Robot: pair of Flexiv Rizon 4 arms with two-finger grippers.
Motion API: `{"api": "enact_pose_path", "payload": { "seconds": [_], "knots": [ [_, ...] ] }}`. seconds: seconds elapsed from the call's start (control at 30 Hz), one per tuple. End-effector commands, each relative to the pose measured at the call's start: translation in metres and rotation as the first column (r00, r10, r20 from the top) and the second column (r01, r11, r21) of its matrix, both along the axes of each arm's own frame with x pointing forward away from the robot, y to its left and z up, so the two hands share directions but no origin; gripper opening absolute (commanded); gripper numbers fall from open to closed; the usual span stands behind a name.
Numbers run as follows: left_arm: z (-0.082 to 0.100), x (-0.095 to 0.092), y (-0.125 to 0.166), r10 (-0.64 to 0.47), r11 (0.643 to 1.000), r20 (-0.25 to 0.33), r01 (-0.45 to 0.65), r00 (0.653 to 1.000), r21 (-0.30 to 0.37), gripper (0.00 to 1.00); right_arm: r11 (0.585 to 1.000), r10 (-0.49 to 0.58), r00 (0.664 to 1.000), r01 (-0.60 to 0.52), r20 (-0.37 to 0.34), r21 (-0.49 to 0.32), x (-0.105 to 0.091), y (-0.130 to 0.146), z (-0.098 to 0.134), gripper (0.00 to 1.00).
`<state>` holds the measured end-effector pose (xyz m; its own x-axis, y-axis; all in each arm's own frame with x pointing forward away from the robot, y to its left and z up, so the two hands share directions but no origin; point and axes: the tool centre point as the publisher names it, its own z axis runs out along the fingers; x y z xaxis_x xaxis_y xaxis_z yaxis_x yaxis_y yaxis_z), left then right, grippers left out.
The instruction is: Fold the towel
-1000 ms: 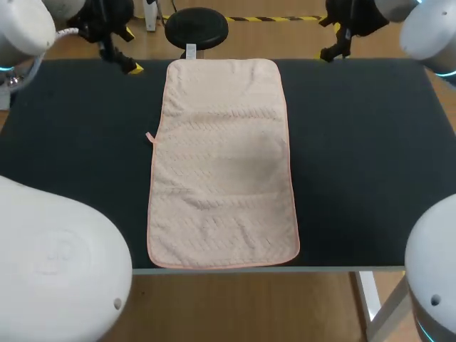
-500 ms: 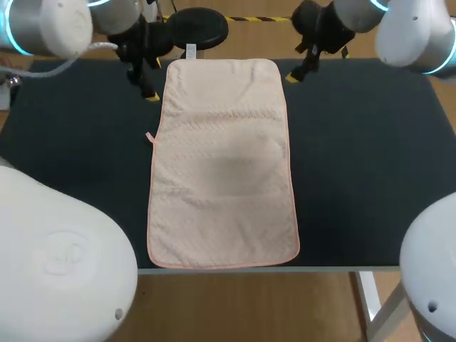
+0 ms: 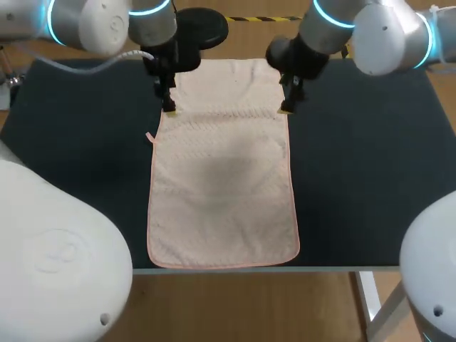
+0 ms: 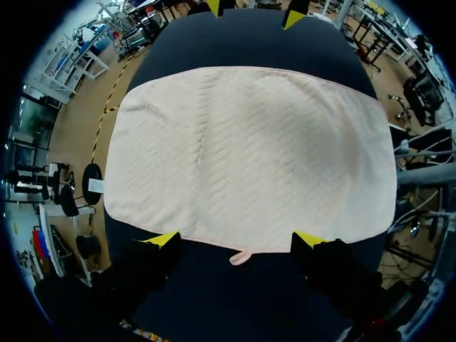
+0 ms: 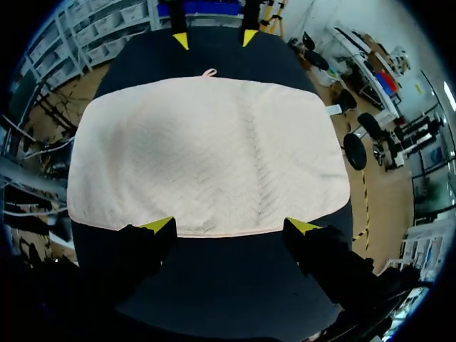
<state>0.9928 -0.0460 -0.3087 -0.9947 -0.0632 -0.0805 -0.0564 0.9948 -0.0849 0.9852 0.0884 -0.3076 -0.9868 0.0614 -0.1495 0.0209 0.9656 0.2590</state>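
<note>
A pale pink towel [image 3: 222, 171] lies flat and lengthwise on the black table [image 3: 363, 157], reaching from the far edge to the near edge. My left gripper [image 3: 169, 108] hangs open over the towel's left edge, in its far third. My right gripper [image 3: 284, 110] hangs open over the right edge, level with the left one. In the left wrist view the towel [image 4: 249, 157] spreads ahead of the open left gripper [image 4: 237, 239], whose yellow tips sit at the hem beside a small loop tab [image 4: 240, 256]. In the right wrist view the towel [image 5: 206, 157] lies ahead of the open right gripper [image 5: 230, 226].
Bare black tabletop lies to both sides of the towel. A round black stool [image 3: 203, 25] stands just past the table's far edge.
Both arms have swung in from the far corners and come nearer along the towel's long edges. They now stand over its far third. The towel has not moved.
</note>
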Motion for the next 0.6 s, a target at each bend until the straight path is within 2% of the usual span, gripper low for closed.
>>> {"api": "enact_pose_path", "payload": {
  "seconds": [0.03, 0.23, 0.47, 0.6],
  "knots": [
    [-0.016, 0.002, -0.004, 0.01, 1.0, -0.015, -0.011, 1.0, -0.021, 1.0, 0.993, 0.101, 0.995, -0.102, -0.024, -0.055, 0.003, 0.004, -0.011, 1.0],
    [-0.038, -0.002, -0.005, 0.011, 0.998, -0.016, -0.011, 1.0, -0.057, 1.0, 0.989, 0.125, 0.99, -0.129, -0.059, -0.066, -0.002, 0.002, -0.035, 1.0],
    [-0.06, 0.0, -0.006, -0.025, 0.994, -0.018, 0.023, 1.0, -0.107, 1.0, 0.993, 0.082, 0.992, -0.089, -0.091, -0.077, 0.001, 0.0, -0.058, 1.0],
    [-0.069, 0.003, -0.004, -0.04, 0.994, -0.02, 0.038, 0.999, -0.107, 1.0, 0.994, 0.068, 0.993, -0.076, -0.098, -0.073, 0.004, -0.001, -0.069, 1.0]
  ]
}}
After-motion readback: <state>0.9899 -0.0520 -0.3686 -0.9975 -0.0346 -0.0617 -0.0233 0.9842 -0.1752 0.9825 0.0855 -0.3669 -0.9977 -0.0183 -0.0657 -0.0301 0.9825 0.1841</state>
